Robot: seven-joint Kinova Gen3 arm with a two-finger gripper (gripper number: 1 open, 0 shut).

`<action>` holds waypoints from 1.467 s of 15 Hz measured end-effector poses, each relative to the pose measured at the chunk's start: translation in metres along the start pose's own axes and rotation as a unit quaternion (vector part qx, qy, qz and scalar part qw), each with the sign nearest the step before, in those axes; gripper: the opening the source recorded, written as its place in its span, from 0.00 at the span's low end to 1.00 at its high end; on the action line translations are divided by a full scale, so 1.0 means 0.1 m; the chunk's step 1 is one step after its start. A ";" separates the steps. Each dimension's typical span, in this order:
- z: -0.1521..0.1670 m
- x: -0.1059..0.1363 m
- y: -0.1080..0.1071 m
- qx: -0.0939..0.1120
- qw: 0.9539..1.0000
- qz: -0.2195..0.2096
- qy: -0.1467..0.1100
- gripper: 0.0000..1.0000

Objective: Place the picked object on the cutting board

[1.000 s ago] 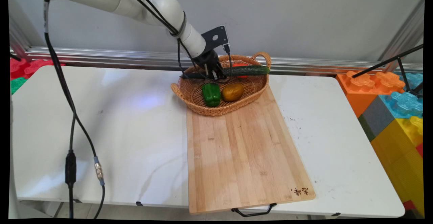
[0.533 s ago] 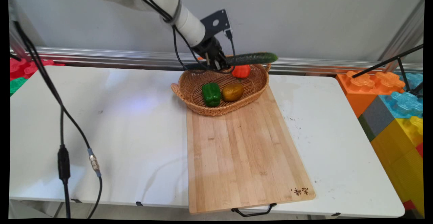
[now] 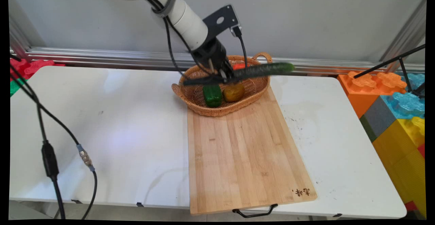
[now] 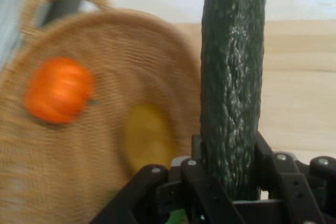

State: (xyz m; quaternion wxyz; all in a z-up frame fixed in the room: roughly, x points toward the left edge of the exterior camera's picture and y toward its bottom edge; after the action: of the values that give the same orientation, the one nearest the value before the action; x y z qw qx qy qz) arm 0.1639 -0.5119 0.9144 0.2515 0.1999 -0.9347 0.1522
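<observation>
My gripper [image 3: 225, 78] is shut on a long dark green cucumber [image 3: 263, 70], held roughly level in the air over the wicker basket [image 3: 193, 97]. The cucumber sticks out to the right past the basket's rim. In the hand view the cucumber [image 4: 232, 77] runs up from between the black jaws [image 4: 231, 182], gripped partway along its length. Below it in the basket lie a green bell pepper [image 3: 212, 96], a brownish-yellow potato [image 3: 233, 92] and an orange-red pumpkin [image 3: 240, 66], the last partly hidden behind the cucumber. The pumpkin [image 4: 58, 90] shows clearly in the hand view.
The basket stands on the far end of a long wooden cutting board [image 3: 244, 153] with a black handle at its near edge. Large coloured foam blocks [image 3: 397, 116] stand off the table's right side. Black cables [image 3: 47, 157] hang at the left.
The gripper lifted the cucumber out of the basket, then carried it forward and to the right, toward the cutting board.
</observation>
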 end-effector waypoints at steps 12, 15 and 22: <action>0.16 -0.38 1.22 -0.129 0.988 -0.073 -0.046 0.00; 0.37 -0.47 1.36 -0.143 0.986 -0.076 -0.040 0.00; 0.87 -0.67 1.54 -0.162 0.983 -0.086 -0.033 0.00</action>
State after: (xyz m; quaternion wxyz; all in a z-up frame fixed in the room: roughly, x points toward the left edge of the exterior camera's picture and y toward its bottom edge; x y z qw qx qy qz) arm 0.1123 -0.3911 0.7783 0.2620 0.2409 -0.9340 -0.0300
